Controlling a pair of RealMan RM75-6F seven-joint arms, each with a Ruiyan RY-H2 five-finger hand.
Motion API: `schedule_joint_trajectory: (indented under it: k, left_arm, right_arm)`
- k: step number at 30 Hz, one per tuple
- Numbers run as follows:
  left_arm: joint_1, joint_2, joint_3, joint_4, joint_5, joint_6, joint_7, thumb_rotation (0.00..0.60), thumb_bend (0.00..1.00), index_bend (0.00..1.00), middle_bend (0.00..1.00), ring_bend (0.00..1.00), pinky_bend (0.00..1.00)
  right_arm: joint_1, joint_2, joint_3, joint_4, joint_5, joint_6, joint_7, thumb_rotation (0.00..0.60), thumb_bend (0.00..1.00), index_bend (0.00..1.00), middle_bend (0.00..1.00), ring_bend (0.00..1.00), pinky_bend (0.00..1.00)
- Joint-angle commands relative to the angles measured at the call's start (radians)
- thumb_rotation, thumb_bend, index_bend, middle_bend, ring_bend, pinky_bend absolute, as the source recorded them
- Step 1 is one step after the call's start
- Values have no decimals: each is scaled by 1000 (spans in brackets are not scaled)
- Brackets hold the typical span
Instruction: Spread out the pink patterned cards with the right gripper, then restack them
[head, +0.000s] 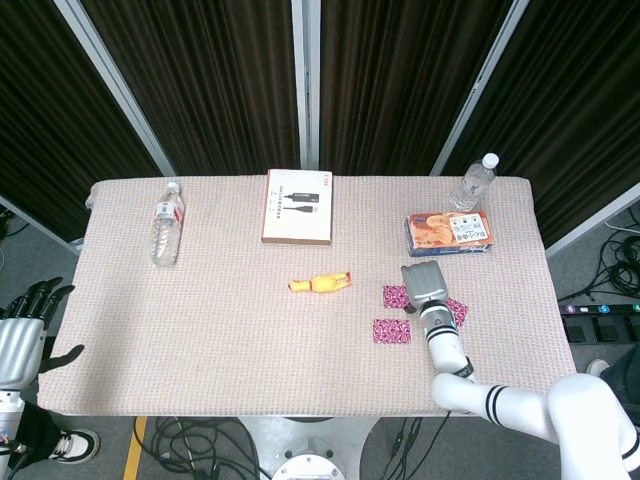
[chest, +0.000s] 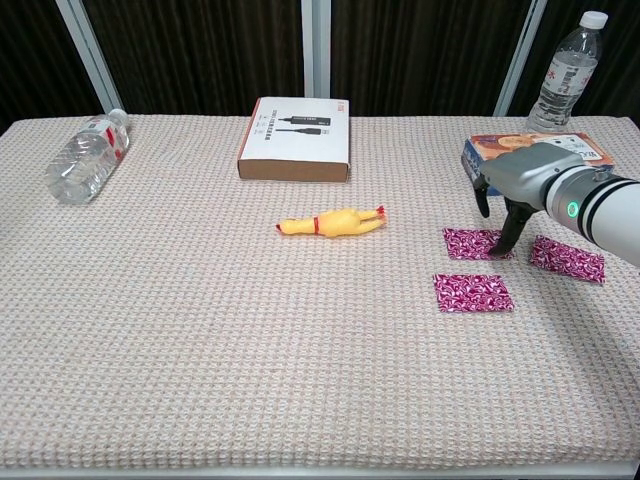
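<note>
The tabletop (chest: 200, 350) wears a coarse woven cloth and offers open room in front of and left of the three pink cards (chest: 473, 292), which lie apart at its right side. They look thin, light and flat, so likely easier slid than pinched. The right hand (chest: 512, 190) grasps nothing; one fingertip (chest: 502, 251) presses the rear card (chest: 472, 243). The left hand (head: 22, 335) hangs open off the tabletop.

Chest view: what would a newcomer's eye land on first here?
Three pink patterned cards lie spread apart at the table's right, with a finger of the grey right hand reaching down onto the farthest one. Near the centre lies a small yellow rubber chicken, bright against the beige woven tablecloth.
</note>
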Motion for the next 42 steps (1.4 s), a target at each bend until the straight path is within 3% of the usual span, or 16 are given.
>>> schedule_joint_trajectory:
  k: [1,15,19,25,42]
  left_arm:
    - [0,0,1,-1,1,0,1,600,0,227,219,134,241]
    - [1,-1,1,2,0,0,-3,600,0,227,219,134,241]
    - [2,0,1,3,0,1,-5,600,0,227,219,134,241]
    - [2,1,0,3,0,1,-7,600,0,227,219,134,241]
    - [1,0,-1,5,-3,-2,-7,600,0,227,219,134,241]
  right_arm:
    - [0,-4,1,5,5,-9,-2,482,0,411,1000,885,918]
    - [-3,-24,-4,24,8,-31,-4,476,0,398,1000,876,910]
    - [-2,-23,3,25,5,-36,3,426,0,381,1000,871,906]
    - [2,-18,6,23,22,-47,-7,403,0,315,1000,865,902]
    - [10,-20,3,23,50,-54,-21,406,26,352,1000,863,902]
